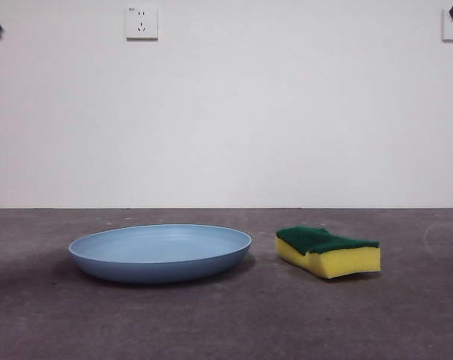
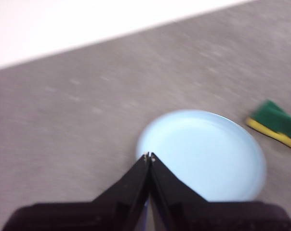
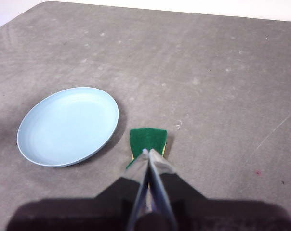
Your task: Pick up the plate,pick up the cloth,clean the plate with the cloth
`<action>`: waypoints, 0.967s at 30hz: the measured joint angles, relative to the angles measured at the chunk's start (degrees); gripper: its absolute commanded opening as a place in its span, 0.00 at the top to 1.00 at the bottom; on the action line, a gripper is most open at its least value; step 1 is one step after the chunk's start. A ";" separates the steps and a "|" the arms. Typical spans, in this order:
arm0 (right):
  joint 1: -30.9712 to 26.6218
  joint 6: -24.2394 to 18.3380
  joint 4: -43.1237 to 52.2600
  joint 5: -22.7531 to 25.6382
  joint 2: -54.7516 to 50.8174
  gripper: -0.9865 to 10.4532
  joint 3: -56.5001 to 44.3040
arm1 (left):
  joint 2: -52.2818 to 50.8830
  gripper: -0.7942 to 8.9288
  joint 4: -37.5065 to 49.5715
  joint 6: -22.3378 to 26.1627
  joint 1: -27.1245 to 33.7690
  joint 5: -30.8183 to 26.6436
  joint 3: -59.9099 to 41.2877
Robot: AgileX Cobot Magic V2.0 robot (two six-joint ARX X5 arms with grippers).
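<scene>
Light-blue plate lies flat on the grey table, left of centre, empty; left gripper hangs in the air short of its rim, clear of it, jaws pressed together and holding nothing. Just right of the plate, not touching, sits the yellow sponge, green scouring layer up. Right gripper hangs in the air short of the sponge, jaws together, empty; both arms show only as black tips in the front view's top corners.
</scene>
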 measured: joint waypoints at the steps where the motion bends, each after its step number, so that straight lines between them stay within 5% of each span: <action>1: 0.00 0.02 0.00 0.00 0.00 0.91 0.00 | -0.68 0.92 0.24 0.33 1.11 -0.33 0.00; 13: 0.00 0.02 0.00 0.00 0.00 0.91 0.00 | -16.35 0.92 17.40 1.14 18.62 14.56 -19.08; 29: 0.00 0.02 0.00 0.00 0.00 0.91 0.00 | -30.49 0.92 15.47 -0.07 25.44 15.28 -35.10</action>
